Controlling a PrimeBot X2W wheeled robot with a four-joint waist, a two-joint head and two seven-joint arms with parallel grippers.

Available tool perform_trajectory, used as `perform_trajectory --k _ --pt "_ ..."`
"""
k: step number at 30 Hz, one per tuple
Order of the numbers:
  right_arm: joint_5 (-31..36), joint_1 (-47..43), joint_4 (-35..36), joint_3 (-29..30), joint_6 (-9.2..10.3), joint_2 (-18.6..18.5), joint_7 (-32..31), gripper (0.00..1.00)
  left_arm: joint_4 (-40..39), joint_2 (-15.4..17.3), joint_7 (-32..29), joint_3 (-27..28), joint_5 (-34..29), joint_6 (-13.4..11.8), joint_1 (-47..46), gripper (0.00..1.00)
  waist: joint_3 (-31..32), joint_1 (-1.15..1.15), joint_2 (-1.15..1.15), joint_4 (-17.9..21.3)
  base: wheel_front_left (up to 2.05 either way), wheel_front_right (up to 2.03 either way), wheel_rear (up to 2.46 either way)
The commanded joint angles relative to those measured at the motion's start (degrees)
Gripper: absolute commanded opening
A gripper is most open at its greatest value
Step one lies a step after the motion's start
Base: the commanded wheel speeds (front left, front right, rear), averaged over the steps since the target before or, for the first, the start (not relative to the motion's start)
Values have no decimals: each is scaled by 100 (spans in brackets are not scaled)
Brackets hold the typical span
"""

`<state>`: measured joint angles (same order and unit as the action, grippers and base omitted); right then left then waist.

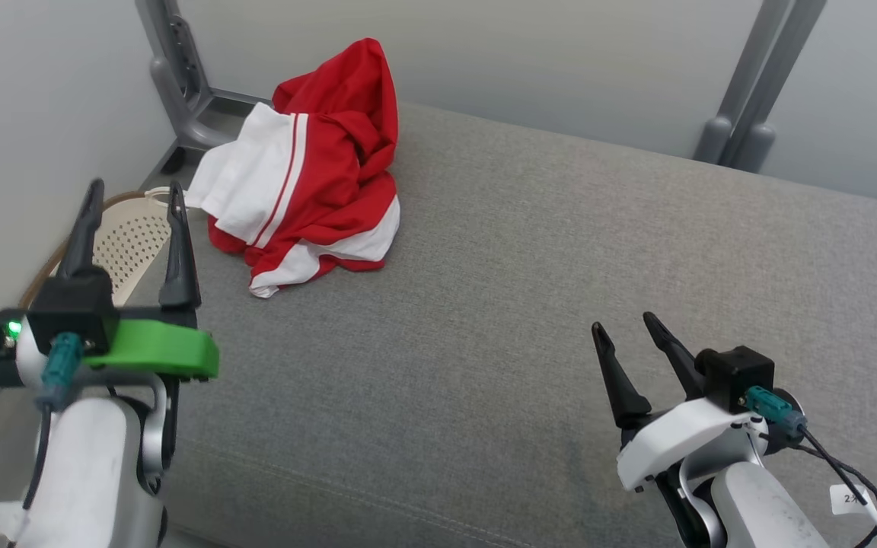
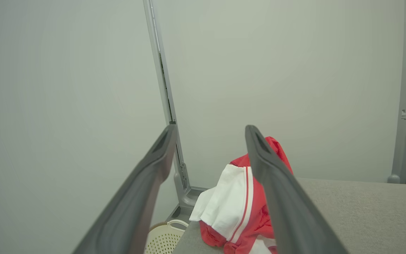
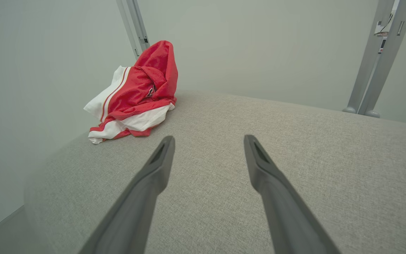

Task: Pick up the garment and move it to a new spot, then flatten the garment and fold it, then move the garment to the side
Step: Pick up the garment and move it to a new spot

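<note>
A red and white garment (image 1: 309,164) lies crumpled in a heap at the far left corner of the grey padded surface (image 1: 560,304). The left wrist view shows the garment (image 2: 238,208) past my fingers, and the right wrist view has the garment (image 3: 136,93) at its upper left. My left gripper (image 1: 134,194) is open at the surface's left edge, short of the heap and holding nothing. My right gripper (image 1: 625,323) is open over the near right part, far from the garment, nothing between its fingers.
A cream perforated basket (image 1: 130,240) sits on the floor beside the surface's left edge, under my left gripper. Grey metal posts stand behind the garment (image 1: 180,76) and at the back right (image 1: 751,99). Pale walls close in the left and back.
</note>
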<state>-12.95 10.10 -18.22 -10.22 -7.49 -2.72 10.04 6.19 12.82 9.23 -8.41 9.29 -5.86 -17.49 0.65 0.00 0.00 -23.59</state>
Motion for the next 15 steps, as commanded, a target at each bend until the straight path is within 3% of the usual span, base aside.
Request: perform_trajectory --k 1,8,15 --pt "49 94 46 20 0 -30 -24 100 52 58 -31 -12 -25 58 -241 100 -213 0 0 234 0 0 0" --pt "173 236 170 129 0 -30 -120 100 305 247 -200 104 153 279 -1227 100 -562 0 0 695 0 0 0" --pt "313 366 303 257 0 -26 -182 100 1246 427 -268 268 456 578 -2067 100 -850 0 0 1042 0 0 0"
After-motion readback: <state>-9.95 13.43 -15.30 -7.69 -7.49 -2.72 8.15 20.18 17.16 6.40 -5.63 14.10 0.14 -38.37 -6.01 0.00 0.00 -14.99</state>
